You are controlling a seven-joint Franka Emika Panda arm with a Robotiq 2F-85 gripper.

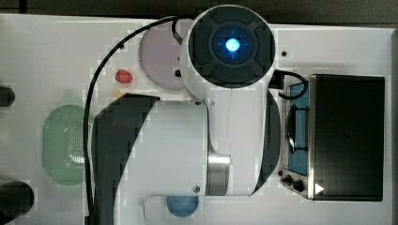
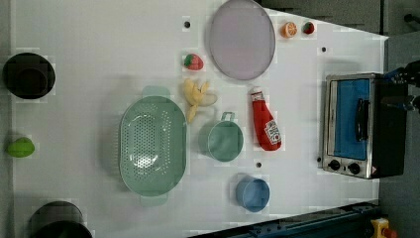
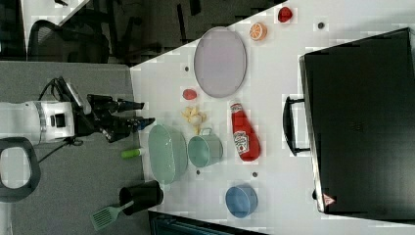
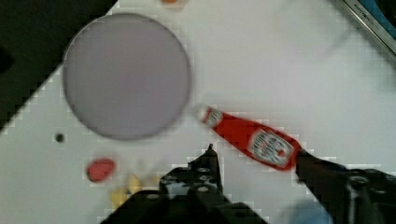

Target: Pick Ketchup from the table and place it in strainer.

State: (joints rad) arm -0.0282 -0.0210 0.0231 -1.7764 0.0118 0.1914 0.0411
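Round lilac plate (image 2: pixel 241 38), peeled yellow banana (image 2: pixel 196 97), red strawberry (image 2: pixel 193 62), round green handled cup (image 2: pixel 224 140), blue bowl (image 2: pixel 252 194), silver toaster oven with blue door (image 2: pixel 360 125), orange half (image 2: pixel 288 29).

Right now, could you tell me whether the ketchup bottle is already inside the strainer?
No, the Ketchup lies on the table beyond the green cup, and the strainer is empty.

My arm (image 1: pixel 187 145) is glossy white with dark grey bands and a silver ring at one joint. I see a round dark cap (image 1: pixel 231 46) with a glowing blue light at its centre, and a black cable (image 1: pixel 96 79) running along the shell. The gripper (image 4: pixel 254 161) is black.
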